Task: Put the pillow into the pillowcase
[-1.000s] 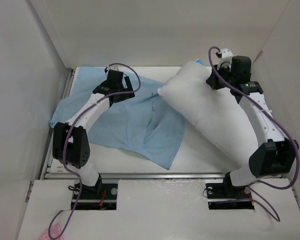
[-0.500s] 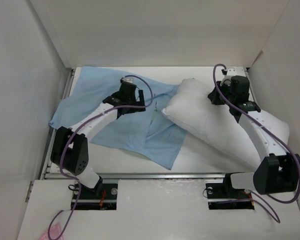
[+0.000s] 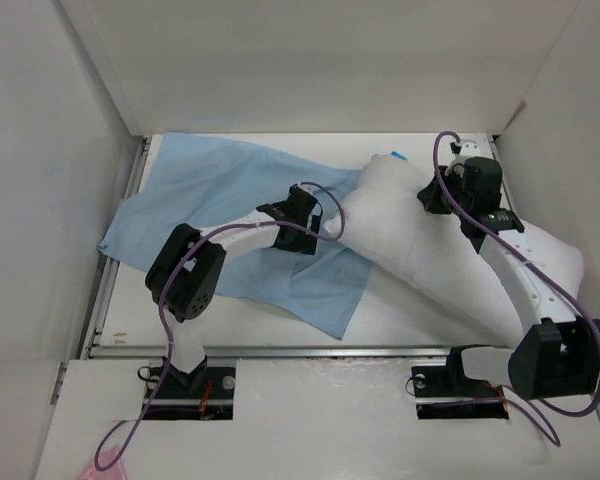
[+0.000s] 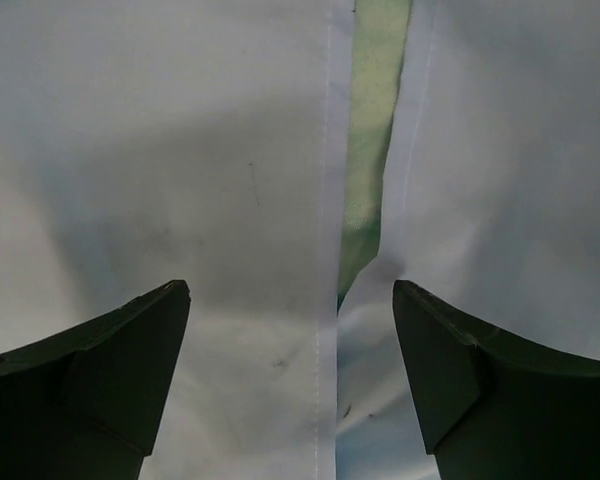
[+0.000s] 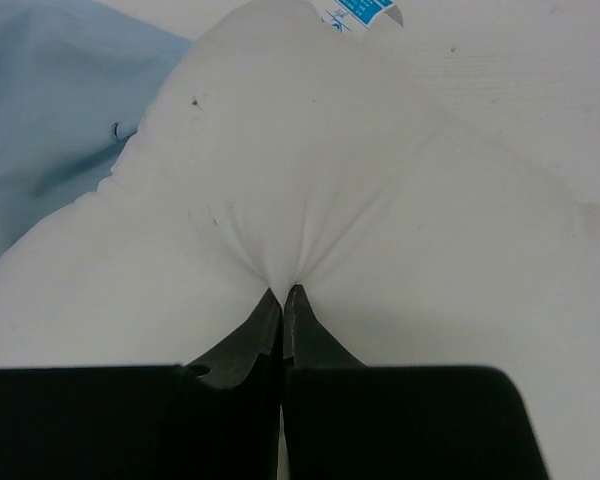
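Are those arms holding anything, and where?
Right pincer pinches a fold of the pillow near its tagged end. Left pincer, open over the pillowcase, holds nothing.

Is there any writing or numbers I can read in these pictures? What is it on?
No text here can be read.
The blue tag at the edge of the pillow: it has pale print on it, too blurred and cut off to read.
The pillowcase: no writing shows on it.
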`<action>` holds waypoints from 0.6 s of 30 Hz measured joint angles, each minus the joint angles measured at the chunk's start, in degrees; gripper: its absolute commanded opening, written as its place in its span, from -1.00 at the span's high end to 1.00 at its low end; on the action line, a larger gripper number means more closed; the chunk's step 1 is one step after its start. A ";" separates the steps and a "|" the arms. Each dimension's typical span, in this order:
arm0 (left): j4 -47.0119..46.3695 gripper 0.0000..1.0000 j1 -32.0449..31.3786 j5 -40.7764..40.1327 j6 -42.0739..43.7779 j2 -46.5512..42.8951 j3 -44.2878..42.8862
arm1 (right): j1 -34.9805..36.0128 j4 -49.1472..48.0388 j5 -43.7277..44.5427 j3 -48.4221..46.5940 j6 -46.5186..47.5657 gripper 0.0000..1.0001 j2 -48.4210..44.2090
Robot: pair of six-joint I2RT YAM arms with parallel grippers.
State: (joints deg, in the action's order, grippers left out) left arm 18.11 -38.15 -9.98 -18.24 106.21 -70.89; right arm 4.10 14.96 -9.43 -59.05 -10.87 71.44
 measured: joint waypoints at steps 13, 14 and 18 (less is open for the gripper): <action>3.54 1.00 -0.09 -8.90 -3.30 2.80 -1.92 | 0.00 0.02 0.90 0.70 -0.13 1.00 -0.59; 4.31 1.00 -0.07 -9.64 -3.54 2.80 -2.36 | 0.00 0.02 0.87 0.70 -0.11 1.00 -0.61; 6.64 1.00 0.02 -11.50 -4.42 2.78 -5.46 | 0.00 0.09 -0.37 0.92 0.76 1.00 -1.53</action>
State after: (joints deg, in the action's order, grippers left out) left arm 24.75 -38.13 -21.47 -22.65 108.99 -76.36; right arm 4.10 15.05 -9.80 -58.13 -10.11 69.91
